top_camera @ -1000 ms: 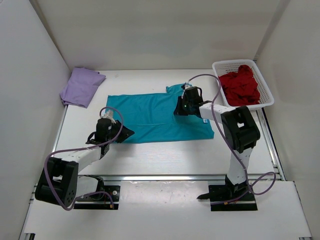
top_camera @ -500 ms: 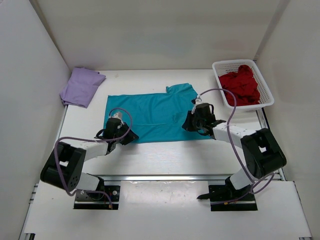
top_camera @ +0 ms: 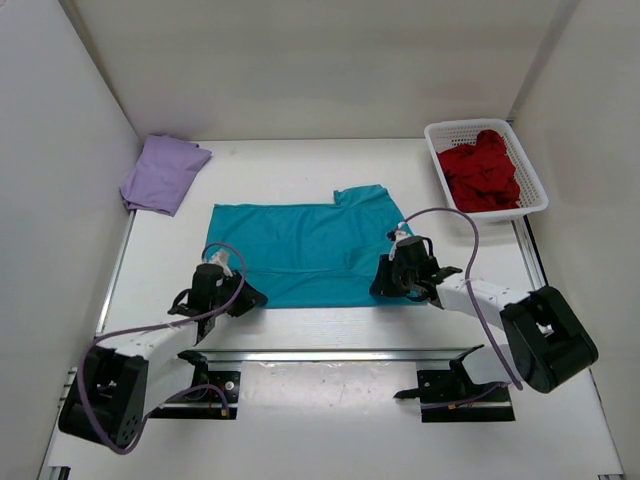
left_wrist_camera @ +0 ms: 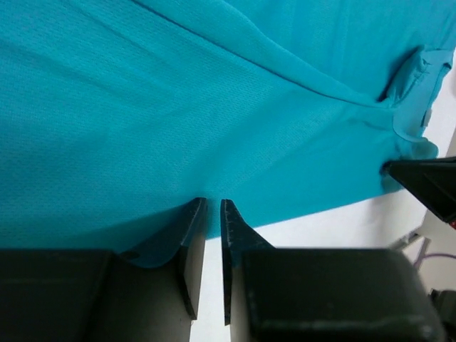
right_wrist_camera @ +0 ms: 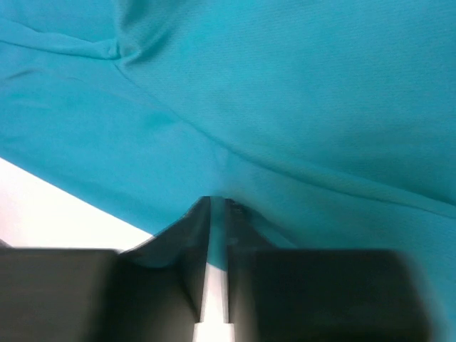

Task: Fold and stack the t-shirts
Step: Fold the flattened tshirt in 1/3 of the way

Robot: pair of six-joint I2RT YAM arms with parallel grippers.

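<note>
- Teal shirt (top_camera: 300, 250) lies spread flat mid-table (top_camera: 300, 165), long side running left to right, mild creases across it.
- One sleeve (top_camera: 365, 195) sticks out at its far right corner.
- Left gripper (top_camera: 245, 296) sits low at the near left corner of the teal shirt, arm stretched out along the table.
- Left wrist view: left gripper (left_wrist_camera: 212, 214) jaws are almost together over the near edge of the teal shirt (left_wrist_camera: 214, 92). Fabric curls over one finger (left_wrist_camera: 187, 242).
- Right gripper (top_camera: 383, 288) sits low at the near right corner of the teal shirt, with its purple cable looping above it.
- Right wrist view: right gripper (right_wrist_camera: 217, 206) jaws are nearly together with a thin slit between them, tips nipping the edge of the teal shirt (right_wrist_camera: 299, 92). Creases run out from the tips. White table shows at lower left.
- The two grippers are well apart, each at one end of the same near edge.
- Lavender shirt (top_camera: 160, 172) is folded and lies at the far left of the table by the wall, apart from the teal shirt.
- Red shirt (top_camera: 480, 170) is bunched up inside the white mesh basket (top_camera: 468, 125) at the far right corner.
- The basket stands apart from the teal shirt, beyond the right gripper.
</note>
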